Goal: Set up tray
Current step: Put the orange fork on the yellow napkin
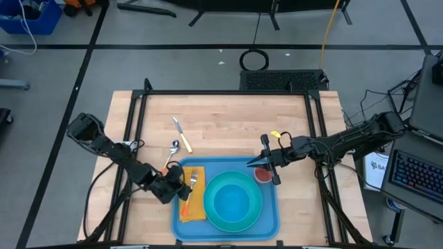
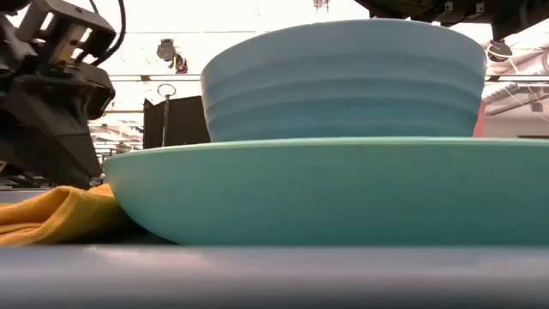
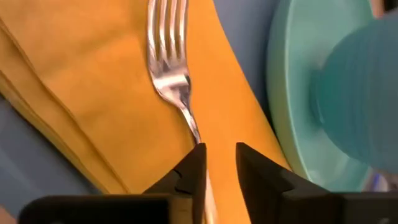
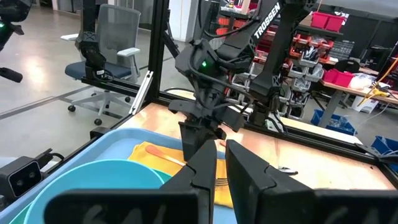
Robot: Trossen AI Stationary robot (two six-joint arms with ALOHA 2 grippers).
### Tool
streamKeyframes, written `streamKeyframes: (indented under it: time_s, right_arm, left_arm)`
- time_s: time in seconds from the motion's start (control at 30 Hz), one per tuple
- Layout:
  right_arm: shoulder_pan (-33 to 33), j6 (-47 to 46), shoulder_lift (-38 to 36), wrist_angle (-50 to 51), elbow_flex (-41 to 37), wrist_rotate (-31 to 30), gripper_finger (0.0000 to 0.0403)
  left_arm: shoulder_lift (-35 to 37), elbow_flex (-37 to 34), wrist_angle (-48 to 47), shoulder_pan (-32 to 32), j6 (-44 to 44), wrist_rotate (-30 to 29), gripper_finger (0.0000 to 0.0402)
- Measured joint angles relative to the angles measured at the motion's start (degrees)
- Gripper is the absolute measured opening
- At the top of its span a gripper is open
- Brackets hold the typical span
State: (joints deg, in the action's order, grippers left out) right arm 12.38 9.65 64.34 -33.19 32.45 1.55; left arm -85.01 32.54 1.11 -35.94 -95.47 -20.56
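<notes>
L gripper [image 1: 181, 188] opening around fork [image 1: 192, 181] handle over napkin [image 1: 193, 203], tray [image 1: 270, 225] lower center | R gripper [image 1: 266, 160] at tray's upper-right, I can't tell its state

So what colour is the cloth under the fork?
Orange-yellow folded cloth napkin, clearest in the left wrist view.

Overhead, table-level, two wrist views; shared bowl [image 1: 230, 199].
</notes>
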Motion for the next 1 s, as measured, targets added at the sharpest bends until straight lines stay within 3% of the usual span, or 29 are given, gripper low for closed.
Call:
streamKeyframes:
  time_s: [0.2, 0.47, 0.63, 1.0]
  right_arm:
    - [0.0, -0.6, 0.0, 0.1, 0.0, 0.0, 0.0029]
    - [0.0, -0.6, 0.0, 0.1, 0.0, 0.0, 0.0029]
    - [0.0, -0.5, 0.0, 0.5, 0.0, 0.0, 0.0029]
    - [0.0, -0.6, 0.0, 1.0, 0.0, 0.0, 0.0029]
  left_arm:
    - [0.0, 5.1, -11.3, 2.9, 2.8, 2.5, 0.0133]
    - [-1.8, 13.8, -28.0, 5.0, 5.8, 3.3, 0.0138]
    - [-7.4, 16.5, -29.6, 6.7, 8.4, 8.6, 0.0138]
    - [-12.2, 23.9, -36.7, 8.0, 13.4, 7.9, 0.0138]
